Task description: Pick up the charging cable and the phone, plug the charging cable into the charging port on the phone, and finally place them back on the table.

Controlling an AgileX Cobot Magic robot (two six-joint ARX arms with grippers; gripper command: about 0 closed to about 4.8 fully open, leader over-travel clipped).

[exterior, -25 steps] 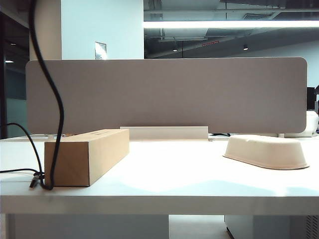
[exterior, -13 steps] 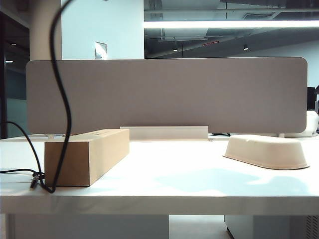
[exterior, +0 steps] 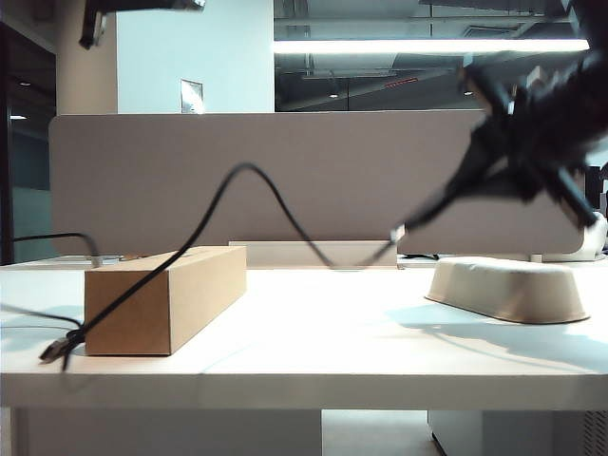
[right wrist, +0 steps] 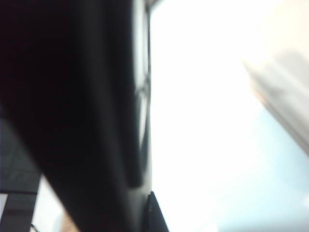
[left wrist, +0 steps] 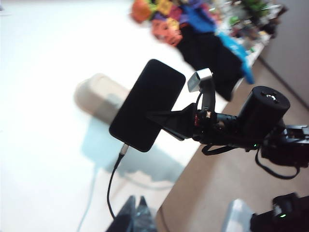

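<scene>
Right gripper (left wrist: 160,119), up at scene right above the bowl: fingers clamped on one long edge of the phone (left wrist: 147,104), held off the table. Ext. view shows this arm badly blurred. Left gripper (left wrist: 134,212), high at scene left: fingertips together, nothing seen between them; the cord passes just beside them in the left wrist view, contact can't be told.

Count, largest first:
- 1 table (exterior: 313,332), white.
- 1 partition (exterior: 313,180), grey, along far edge.
- 1 cardboard box (exterior: 161,294), left; contents not visible.
- 1 bowl (exterior: 508,290), off-white, oval, right; looks rim-down, inside hidden.
- 1 phone, black, screen dark.
- 1 charging cable (exterior: 256,176), black. Plug end sits at the charging port (left wrist: 126,144) in phone's short bottom edge. Cord arcs left in the air, drops past the box's near-left corner; other end lies on the table there.

Writing: 1 small sign (exterior: 192,95) on far wall, too small to read.
</scene>
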